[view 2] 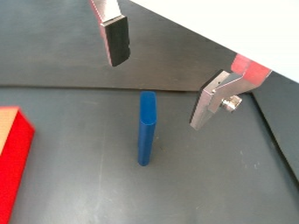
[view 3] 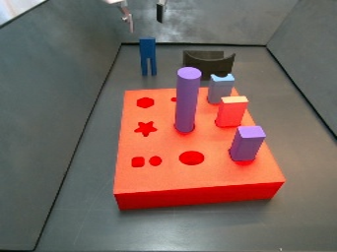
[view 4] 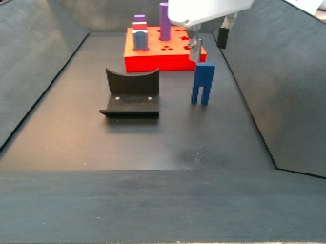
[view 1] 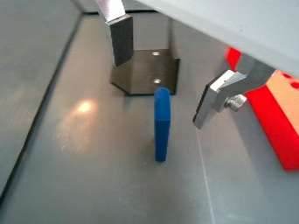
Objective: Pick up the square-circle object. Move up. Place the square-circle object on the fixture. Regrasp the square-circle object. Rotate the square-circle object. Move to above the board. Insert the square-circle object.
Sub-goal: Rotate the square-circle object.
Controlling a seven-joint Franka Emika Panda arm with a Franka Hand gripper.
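Note:
The square-circle object, a dark blue elongated block, stands upright on the grey floor (view 4: 201,84) (view 3: 148,57). In both wrist views it shows end-on (view 1: 162,127) (view 2: 146,127) below and between the fingers. My gripper (view 1: 170,70) (view 2: 163,70) hangs just above its top, open and empty, with the jaws wide apart and not touching it. The gripper also shows in both side views (view 3: 142,12) (view 4: 211,40). The dark fixture (view 1: 146,74) (view 4: 130,92) (view 3: 208,61) sits on the floor beside the object. The red board (view 3: 165,162) (view 4: 143,59) lies beyond.
The board carries a tall purple cylinder (view 3: 188,98), a light blue block (view 3: 219,87), a red block (view 3: 234,110) and a purple block (view 3: 247,143). Its edge shows in both wrist views (view 1: 274,118) (view 2: 10,171). Sloped grey walls (view 4: 51,67) enclose the floor.

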